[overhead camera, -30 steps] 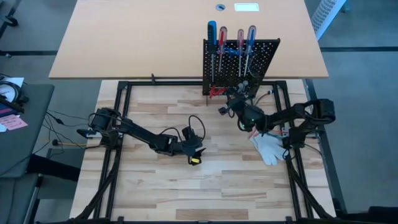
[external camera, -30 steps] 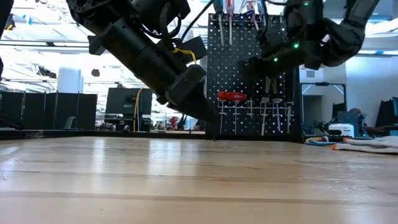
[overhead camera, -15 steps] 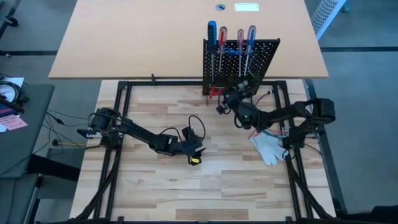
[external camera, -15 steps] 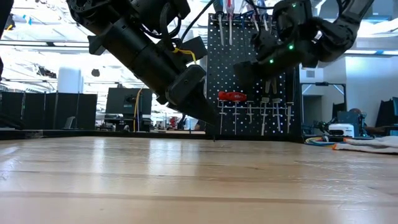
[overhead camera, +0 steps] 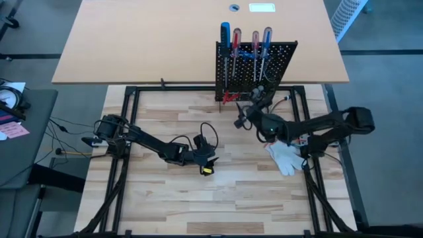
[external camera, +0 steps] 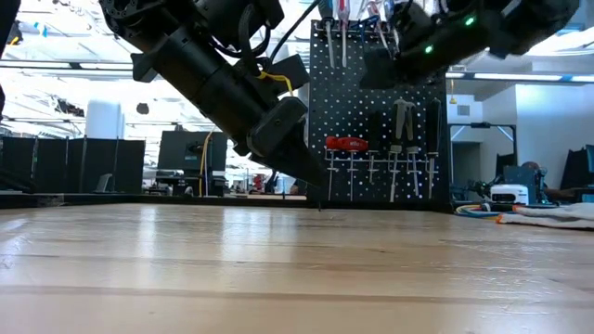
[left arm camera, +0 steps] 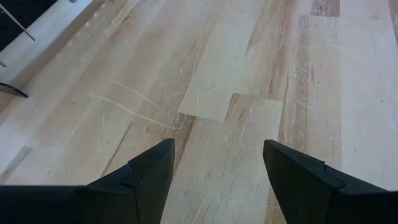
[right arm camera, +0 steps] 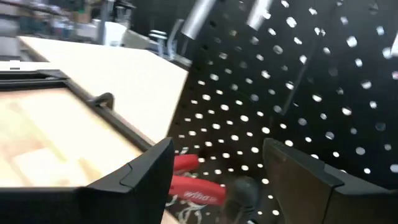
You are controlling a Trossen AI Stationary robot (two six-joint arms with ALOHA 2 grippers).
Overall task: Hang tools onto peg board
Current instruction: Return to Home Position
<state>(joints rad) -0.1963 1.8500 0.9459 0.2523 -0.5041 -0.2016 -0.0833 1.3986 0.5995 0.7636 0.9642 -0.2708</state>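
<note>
Right gripper (right arm camera: 217, 147) is hovering empty, fingers spread, just in front of the peg board (overhead camera: 281, 56). Screwdrivers (overhead camera: 255, 43) and red-handled pliers (external camera: 346, 143) are hanging there, so nothing seems left to carry. Left gripper (left arm camera: 217, 148) is waiting low over the table (overhead camera: 165, 198), fingers parted, clear of the work.

The left arm (overhead camera: 149, 140) and right arm (overhead camera: 324, 124) are showing as matte black jointed links. A thin black cable (overhead camera: 209, 127) is looping by the left end effector (overhead camera: 207, 169), which is carrying a yellow mark. Green lights (external camera: 429, 48) are glowing on the right arm.
</note>
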